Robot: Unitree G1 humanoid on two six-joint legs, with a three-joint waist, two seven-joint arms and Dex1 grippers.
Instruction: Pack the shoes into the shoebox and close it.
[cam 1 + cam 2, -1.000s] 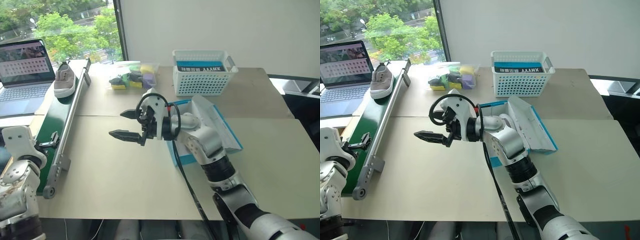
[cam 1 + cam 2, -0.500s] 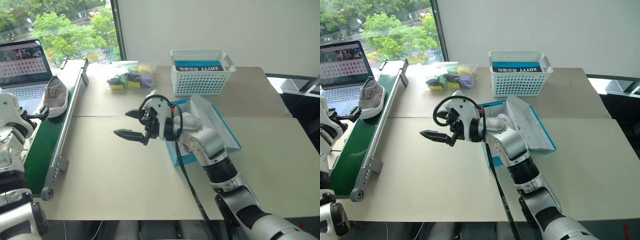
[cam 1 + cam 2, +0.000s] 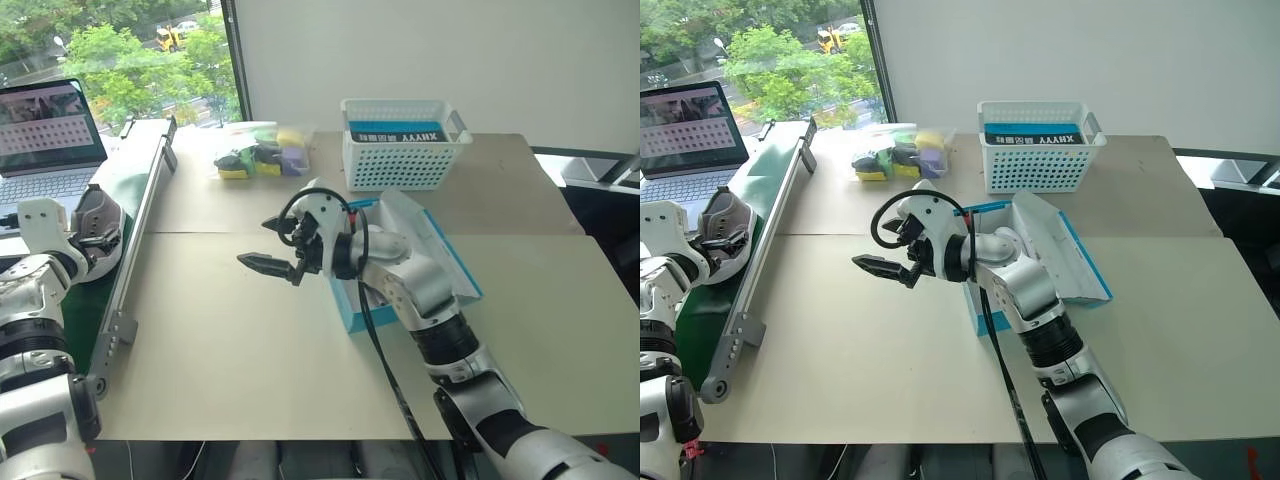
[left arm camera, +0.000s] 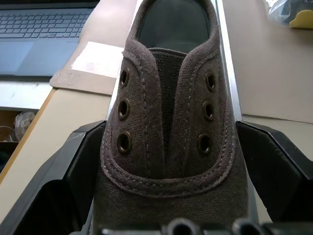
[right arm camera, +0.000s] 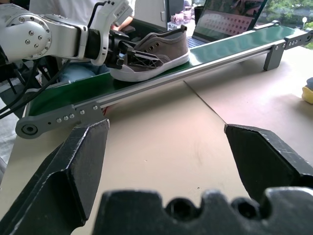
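Packing is about half done, you can judge: from the head, the blue shoebox [image 3: 420, 262] lies open mid-table with a shoe partly visible inside, while one shoe [image 3: 725, 222] sits on the green conveyor [image 3: 120, 215] along the table's left edge.

Your left gripper [image 4: 166, 161] straddles that shoe, fingers close beside it, not clearly clamped.

Your right gripper [image 5: 171, 161] hangs wide open, empty, over beige table [image 5: 186, 132]; a laptop [image 3: 685, 135] and a window lie beyond.
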